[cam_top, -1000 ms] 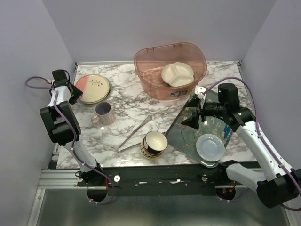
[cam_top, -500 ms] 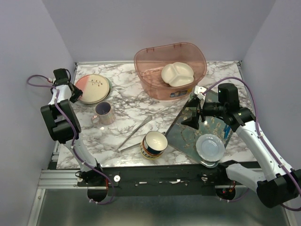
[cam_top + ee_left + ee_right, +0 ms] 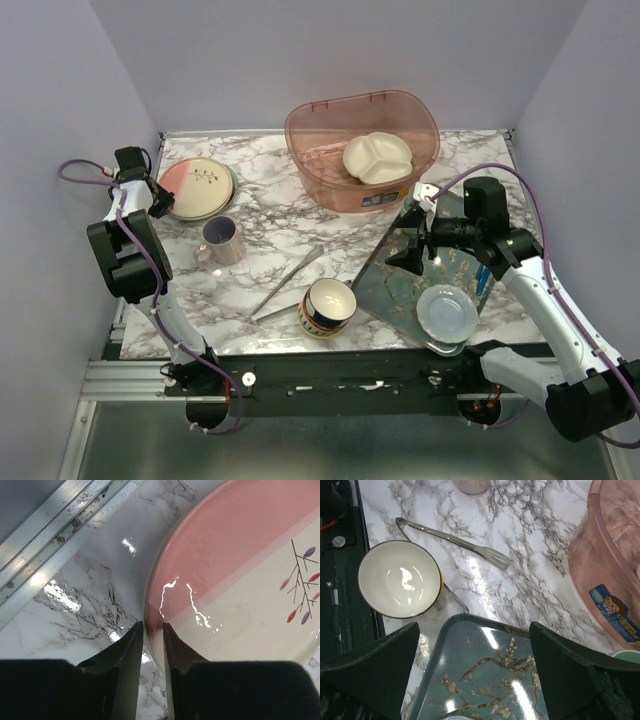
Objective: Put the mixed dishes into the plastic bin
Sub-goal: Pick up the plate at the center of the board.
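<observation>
Standing at the arms' end of the table (image 3: 270,215), I meet the bowl (image 3: 328,305) first, upright by the near edge, with a pale plate (image 3: 447,312) to its right on the near corner of a blossom-printed tray (image 3: 395,275). The tray's left edge looks raised off the marble, though I cannot tell what props it. The right gripper (image 3: 474,627) hangs over that edge with its jaws spread wide and nothing between them. My guess is that it is waiting its turn rather than reaching for anything.

Tongs (image 3: 288,280) lie slantwise on the marble just beyond the bowl, and the mug (image 3: 220,240) stands upright further left, its handle turned left.

Farther back on the left sits the pink plate (image 3: 235,570), flat, with a green rim peeping out from beneath it. The left gripper (image 3: 152,626) is down at its outer edge, fingers narrowly apart and astride the rim. That seems the sensible hold, since a flat plate offers nothing else to pinch. Whether the pads bite already I cannot tell.

At the back stands the bin (image 3: 325,175), holding a cream divided dish (image 3: 378,157), so most of the crockery is not yet inside.

As for writing, the bin's wall carries a blue sticker (image 3: 614,611) with a cartoon figure and lettering too small to read. The pink plate shows only a painted twig with red and purple leaves
</observation>
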You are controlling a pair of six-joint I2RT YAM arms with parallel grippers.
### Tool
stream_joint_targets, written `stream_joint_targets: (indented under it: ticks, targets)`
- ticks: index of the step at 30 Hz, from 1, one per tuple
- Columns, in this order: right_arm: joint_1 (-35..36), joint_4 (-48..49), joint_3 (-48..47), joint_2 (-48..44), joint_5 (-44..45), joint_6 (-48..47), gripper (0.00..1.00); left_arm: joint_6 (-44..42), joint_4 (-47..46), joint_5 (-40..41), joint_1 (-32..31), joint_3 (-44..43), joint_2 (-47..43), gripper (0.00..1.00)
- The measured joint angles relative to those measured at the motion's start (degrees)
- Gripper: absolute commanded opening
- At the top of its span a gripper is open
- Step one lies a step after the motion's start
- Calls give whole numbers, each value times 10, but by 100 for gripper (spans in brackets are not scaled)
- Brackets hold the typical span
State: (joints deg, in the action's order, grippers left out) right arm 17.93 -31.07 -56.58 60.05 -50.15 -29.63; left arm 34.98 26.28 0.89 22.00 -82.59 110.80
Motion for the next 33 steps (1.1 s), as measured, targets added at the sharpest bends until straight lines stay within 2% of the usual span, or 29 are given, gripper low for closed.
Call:
stream_joint_targets:
  ticks: [4, 5, 7, 8, 10, 27, 33]
  targets:
    - [0, 0, 0, -1, 0, 0, 98, 0, 0, 0, 0, 0, 0, 24]
    - [0, 0, 0, -1, 0, 0, 98, 0, 0, 0, 0, 0, 0, 18]
    - [0, 0, 0, -1, 0, 0, 98, -1, 0, 0, 0, 0, 0, 13]
    - [0, 0, 0, -2, 0, 0, 98, 0, 0, 0, 0, 0, 0, 6]
    - [0, -1, 0, -3, 1, 0, 99, 0, 1, 0, 0, 0, 0, 0]
    - [0, -1, 2, -3, 4, -5, 98, 26, -5, -32, 0, 24, -43, 0]
    - [13, -1, 2, 23, 4, -5, 98, 35, -9, -50, 0, 36, -53, 0]
